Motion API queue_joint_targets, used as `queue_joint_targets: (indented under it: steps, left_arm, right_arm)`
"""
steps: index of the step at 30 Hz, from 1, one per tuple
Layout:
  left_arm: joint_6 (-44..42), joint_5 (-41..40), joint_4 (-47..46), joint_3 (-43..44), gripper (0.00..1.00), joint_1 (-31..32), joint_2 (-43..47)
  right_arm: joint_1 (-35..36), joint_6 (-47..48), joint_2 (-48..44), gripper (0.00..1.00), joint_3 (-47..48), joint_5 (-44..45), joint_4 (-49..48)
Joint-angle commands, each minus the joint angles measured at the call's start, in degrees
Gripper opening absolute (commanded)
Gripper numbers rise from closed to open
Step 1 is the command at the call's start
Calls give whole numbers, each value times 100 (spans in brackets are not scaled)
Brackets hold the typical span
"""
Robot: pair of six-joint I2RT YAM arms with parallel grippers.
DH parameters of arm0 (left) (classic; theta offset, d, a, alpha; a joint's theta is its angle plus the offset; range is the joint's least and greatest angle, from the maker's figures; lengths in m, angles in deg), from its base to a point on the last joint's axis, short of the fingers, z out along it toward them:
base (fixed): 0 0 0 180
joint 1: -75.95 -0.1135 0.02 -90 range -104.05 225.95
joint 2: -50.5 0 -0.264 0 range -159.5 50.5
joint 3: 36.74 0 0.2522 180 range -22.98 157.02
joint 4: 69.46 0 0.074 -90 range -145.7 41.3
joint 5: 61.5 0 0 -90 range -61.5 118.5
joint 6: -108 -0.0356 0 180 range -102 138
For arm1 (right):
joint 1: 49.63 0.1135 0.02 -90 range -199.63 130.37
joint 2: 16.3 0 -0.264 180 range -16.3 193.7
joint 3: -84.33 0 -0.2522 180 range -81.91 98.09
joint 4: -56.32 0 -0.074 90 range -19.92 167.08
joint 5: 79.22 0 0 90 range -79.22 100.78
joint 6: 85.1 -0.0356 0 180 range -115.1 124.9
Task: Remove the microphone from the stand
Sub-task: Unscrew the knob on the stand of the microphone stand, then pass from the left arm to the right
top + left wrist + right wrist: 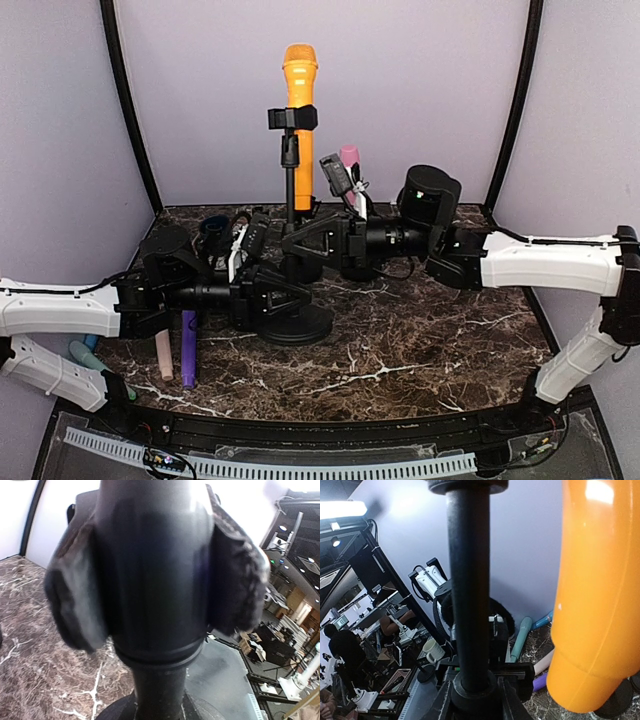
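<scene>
An orange microphone (pixel 300 95) stands upright in the black clip (pixel 292 118) at the top of the stand (pixel 290 190). The stand's round base (pixel 300 326) is held up above the marble table (pixel 420 350). My left gripper (pixel 276 300) is shut on the stand's thick lower column (pixel 155 580), just above the base, with one finger (pixel 75 600) pressed on each side. My right gripper (pixel 300 240) is opening around the thin pole (pixel 470 590) higher up, below the clip. The orange microphone (pixel 600 595) hangs close on the right of the right wrist view, apart from that gripper (pixel 477 695).
Several loose microphones lie on the table at the left: a purple one (pixel 188 347), a pale pink one (pixel 163 355) and a teal one (pixel 85 350). A pink-headed microphone (pixel 349 155) stands behind the right arm. White walls enclose the back and sides.
</scene>
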Motion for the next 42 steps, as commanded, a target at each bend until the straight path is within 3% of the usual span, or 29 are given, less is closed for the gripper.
queue_joint_targets:
  steps: [1,2,6,12,18,23,27,32,39,42]
  left_arm:
    - [-164,195,-758,199,0,-89,181]
    - [-193,71,-773,179,0,-89,210]
    - [-395,-373,-832,9,0,-88,503]
    - [-904,-1022,-253,-35,0,-83,836]
    - [-1094,-1031,196,122,0,-88,727]
    - [-1455,-1534,766,183,0,-69,535]
    - [-1617,-1929,844,73,0,-33,395]
    - [-1606,-2383,737,-53,0,14,284]
    - [-1728,-2187,296,-400,0,22,156]
    - [-1819,-1889,341,-400,0,26,35]
  right_arm:
    - [-99,-28,-723,41,-40,83,-118]
    - [-116,48,-814,51,-99,313,50]
    - [-205,167,-1239,71,-428,895,236]
    - [-272,365,-1628,85,-672,1714,688]
    - [-272,452,-1724,92,-654,2309,779]
    - [-272,595,-1613,96,-359,2893,1185]
    - [-203,706,-1494,97,-83,3054,1465]
    - [179,849,-1194,97,456,4013,2142]
    - [252,750,-1149,98,332,4531,2094]
    - [83,708,-1331,99,129,4293,1865]
